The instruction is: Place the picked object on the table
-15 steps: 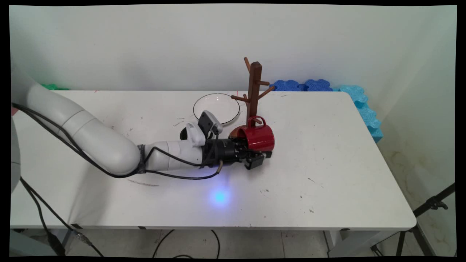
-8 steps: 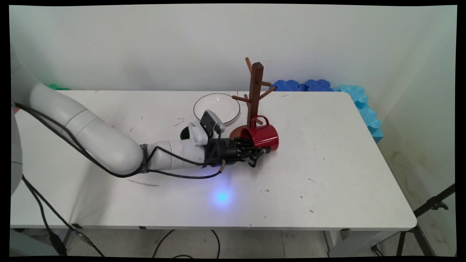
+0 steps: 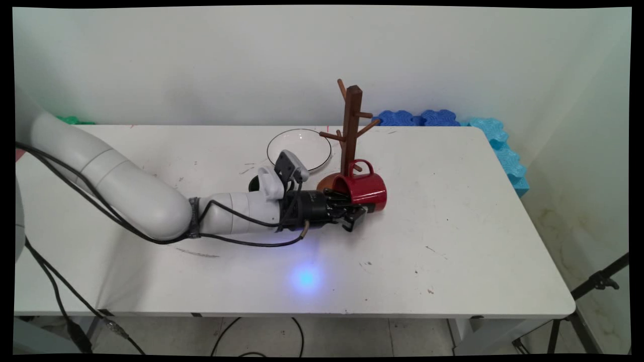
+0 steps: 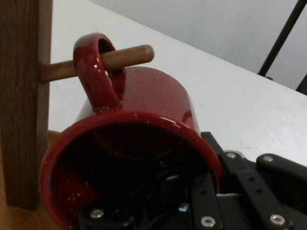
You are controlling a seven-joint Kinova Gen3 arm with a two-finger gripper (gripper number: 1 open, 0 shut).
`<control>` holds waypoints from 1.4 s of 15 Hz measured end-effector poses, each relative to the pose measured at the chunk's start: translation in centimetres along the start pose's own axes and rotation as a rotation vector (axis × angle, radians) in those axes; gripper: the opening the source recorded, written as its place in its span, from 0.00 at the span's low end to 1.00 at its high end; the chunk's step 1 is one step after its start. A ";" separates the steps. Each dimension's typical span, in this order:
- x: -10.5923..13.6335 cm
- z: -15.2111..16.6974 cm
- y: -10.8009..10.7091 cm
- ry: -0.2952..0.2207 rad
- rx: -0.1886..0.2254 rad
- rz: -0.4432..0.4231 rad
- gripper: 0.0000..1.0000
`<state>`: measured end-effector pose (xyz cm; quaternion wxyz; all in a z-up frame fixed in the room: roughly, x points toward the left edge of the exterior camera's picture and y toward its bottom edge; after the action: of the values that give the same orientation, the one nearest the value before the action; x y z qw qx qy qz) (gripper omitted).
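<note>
Red mug point(image 3: 363, 188): main view — lying tilted on its side at the foot of a wooden mug tree point(image 3: 350, 128), mouth toward nine o'clock, handle up and looped over a low peg.
Gripper point(image 3: 352, 213): main view — black, reaching in low from nine o'clock and clamped on the mug's rim, one finger inside the mouth, the other under the wall at five o'clock.
Arm: main view — white links slope down from the upper left, then run level above the white table point(image 3: 453, 241), black cables slung beneath.
Plate point(image 3: 299, 149): main view — white, dark-rimmed, at eleven o'clock from the mug, just behind the wrist.
Foam pieces point(image 3: 420, 117): main view — blue, along the table's far edge toward two o'clock.
Red mug point(image 4: 139, 115): hand view — open mouth fills the lower frame, dark inside.
Peg point(image 4: 103, 61): hand view — passes through the handle loop, jutting from the tree's post at nine o'clock.
Gripper point(image 4: 206, 191): hand view — linkage rises at five o'clock, with the mug's rim pinched between its fingers.
</note>
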<state>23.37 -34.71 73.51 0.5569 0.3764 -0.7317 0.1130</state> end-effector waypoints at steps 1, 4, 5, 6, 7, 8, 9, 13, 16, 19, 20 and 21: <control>0.1 -0.3 0.2 0.000 -0.004 -0.003 0.00; 0.9 -1.1 0.9 0.004 -0.027 -0.009 0.00; 1.0 -1.3 1.1 0.006 -0.033 -0.010 0.00; 1.3 -1.7 1.4 0.008 -0.042 -0.013 0.00; 1.6 -2.0 1.7 0.010 -0.050 -0.015 0.00; 1.9 -2.3 2.0 0.012 -0.059 -0.016 0.00; 2.1 -2.6 2.2 0.013 -0.065 -0.017 0.00; 3.4 -4.2 3.0 0.008 -0.096 -0.011 0.00; 4.4 -5.2 3.1 -0.014 -0.117 0.008 0.00; 5.4 -6.3 2.9 -0.041 -0.130 0.032 0.00; 6.0 -6.7 2.9 -0.052 -0.135 0.043 0.00; 6.5 -7.2 2.7 -0.063 -0.139 0.053 0.00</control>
<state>26.14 -31.40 82.57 0.5554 0.3206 -0.7646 0.0649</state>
